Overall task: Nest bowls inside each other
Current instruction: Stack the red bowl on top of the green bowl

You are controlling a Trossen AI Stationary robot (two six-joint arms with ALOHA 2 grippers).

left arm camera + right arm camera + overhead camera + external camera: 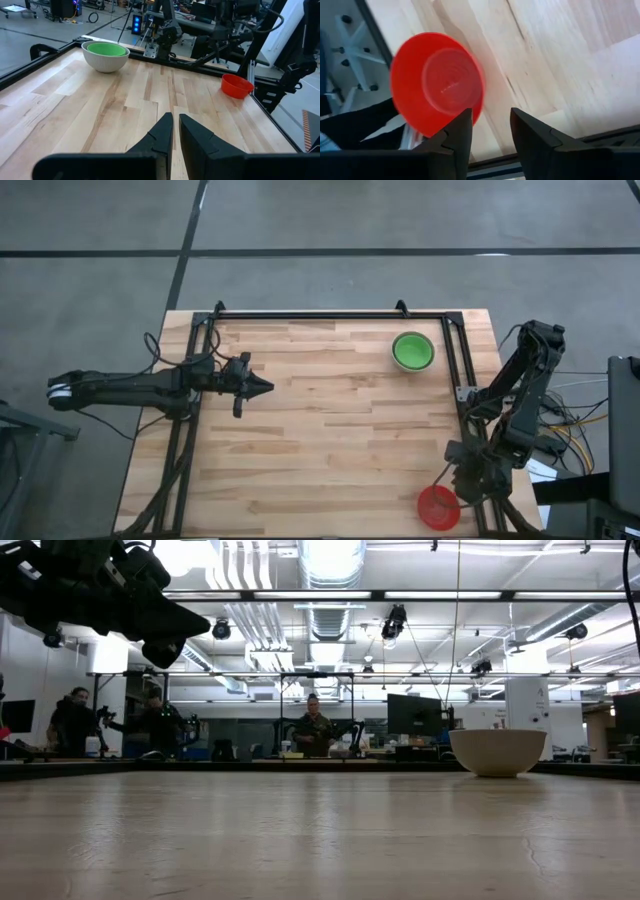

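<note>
The red bowl (438, 508) sat at the near right corner of the wooden table (330, 430), and the right gripper (462, 477) was just beside it with its fingers apart and holding nothing. A green bowl (411, 348) lay nested inside the pale grey-white bowl (106, 59), well apart from the red bowl near the far right corner. The left gripper (262, 387) hovered over the left side of the table, far from the red bowl, with fingers nearly together and empty.

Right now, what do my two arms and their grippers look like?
Both arms are dark, near-black, jointed links. The left arm has a pale band at its outer end and loose black cables. Left gripper and right gripper each have two matte black, wedge-shaped fingers.
</note>
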